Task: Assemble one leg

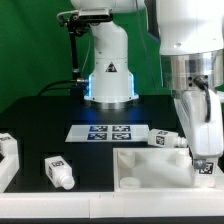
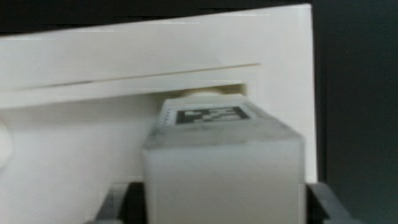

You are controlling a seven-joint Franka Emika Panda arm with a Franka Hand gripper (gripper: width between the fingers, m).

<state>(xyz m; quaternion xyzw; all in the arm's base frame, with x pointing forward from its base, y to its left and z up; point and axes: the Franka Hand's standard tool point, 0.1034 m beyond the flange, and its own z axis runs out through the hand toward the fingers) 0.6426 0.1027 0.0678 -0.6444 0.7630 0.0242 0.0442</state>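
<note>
My gripper is at the exterior view's right, over the right corner of the large white recessed panel. It is shut on a white leg, which fills the gap between the dark fingers. The leg's tagged end points down into the panel's corner; I cannot tell if they touch. In the exterior view the held leg's top is hidden by the hand. A second leg lies behind the panel. A third leg lies at the front left.
The marker board lies flat in the middle of the black table. Another white part sits at the exterior view's left edge. The arm's base stands at the back centre.
</note>
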